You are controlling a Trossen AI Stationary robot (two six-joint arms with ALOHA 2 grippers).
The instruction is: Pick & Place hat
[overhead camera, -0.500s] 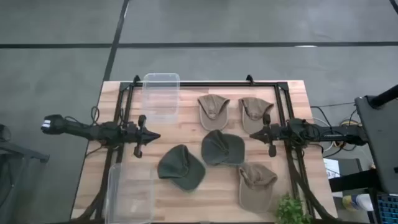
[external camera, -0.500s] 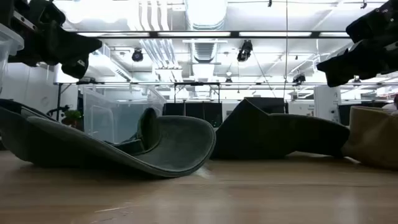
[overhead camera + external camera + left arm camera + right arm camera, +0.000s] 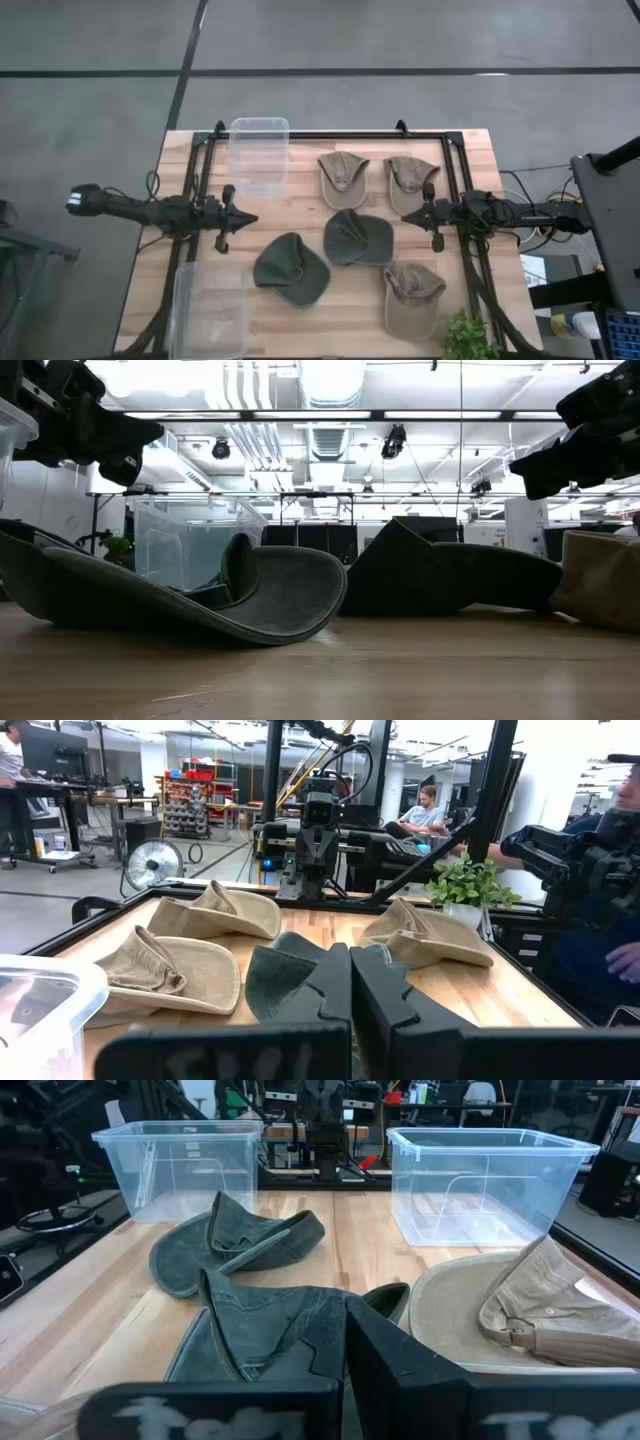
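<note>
Five hats lie on the desk between the two arms: two tan ones at the far side, two dark green ones in the middle, one tan one near the front right. Nothing is held yet, so judging by the layout the task is at its start.

The left pincer hovers above the desk at the left, its fingers pressed together, as the left wrist view shows. The right pincer hovers at the right, likewise closed in its own wrist view.

The left green hat lies just to the right of the left pincer and a little nearer the front edge, its long axis running diagonally; the left arm is clearly closer to it. The middle green hat sits left of the right pincer, nearer that arm.

Two clear bins stand on the left: one at the far side, one at the front, likely the drop points.
</note>
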